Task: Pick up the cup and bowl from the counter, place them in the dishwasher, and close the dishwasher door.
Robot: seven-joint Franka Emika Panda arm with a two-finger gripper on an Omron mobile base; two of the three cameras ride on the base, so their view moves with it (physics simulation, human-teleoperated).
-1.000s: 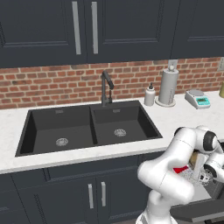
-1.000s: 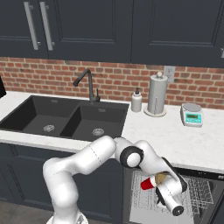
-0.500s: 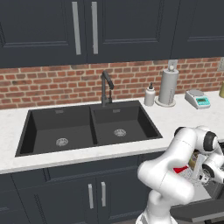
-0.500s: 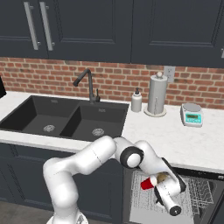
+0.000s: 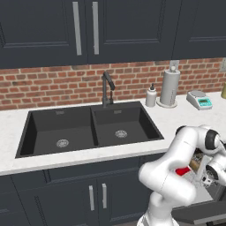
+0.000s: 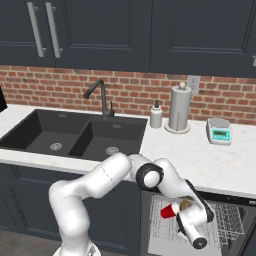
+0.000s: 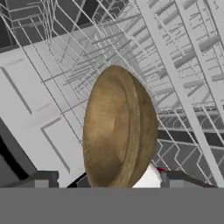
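Fingertips of the end effector stand wide apart on either side of the brown bowl, which sits on edge between them; whether they touch it I cannot tell. Beneath lies the grey wire rack of the open dishwasher. Just beside the bowl rests the red cup. Behind, the white table carries a paper-towel roll.

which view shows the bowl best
The hand view: the bowl stands on edge right before the camera, over the dishwasher rack, its wood-like inside plain. The right base view shows a tan sliver behind the arm; the left base view a brownish glimpse.
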